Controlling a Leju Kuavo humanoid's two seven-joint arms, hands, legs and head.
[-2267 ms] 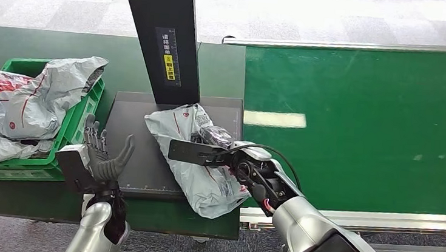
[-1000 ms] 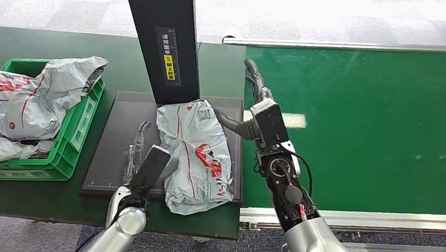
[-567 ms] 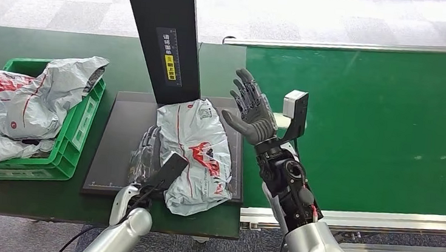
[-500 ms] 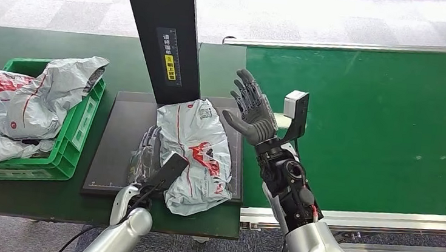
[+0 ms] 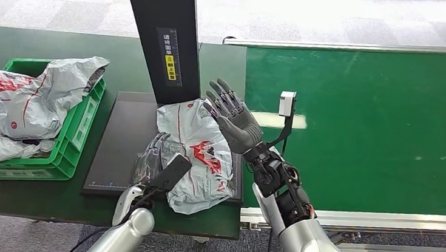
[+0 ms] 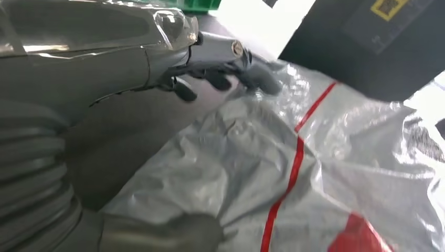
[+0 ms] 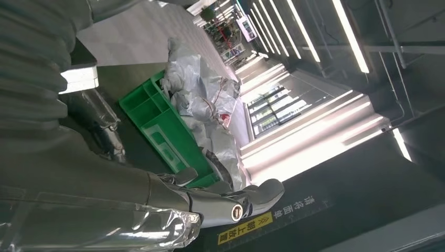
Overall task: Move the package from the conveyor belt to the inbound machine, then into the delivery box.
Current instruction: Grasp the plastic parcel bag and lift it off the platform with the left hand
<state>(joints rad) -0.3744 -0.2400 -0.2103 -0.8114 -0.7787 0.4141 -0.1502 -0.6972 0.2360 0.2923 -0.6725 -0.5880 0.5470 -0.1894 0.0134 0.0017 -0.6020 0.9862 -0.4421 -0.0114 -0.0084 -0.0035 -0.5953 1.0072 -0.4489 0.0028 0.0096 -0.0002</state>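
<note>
Your left hand (image 5: pixel 152 155) fingers lie on the crinkled grey plastic package (image 5: pixel 197 154), grasp uncertain; right hand (image 5: pixel 233 118) splayed, released above—slick film may slip when lifted.

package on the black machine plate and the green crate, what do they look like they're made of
Package: looks like thin grey plastic film, glossy, going by its crinkles and glare, with red print. Green crate: probably rigid moulded plastic, with slotted walls and a slight sheen. Black machine plate: smooth and matte; material unclear.
</note>
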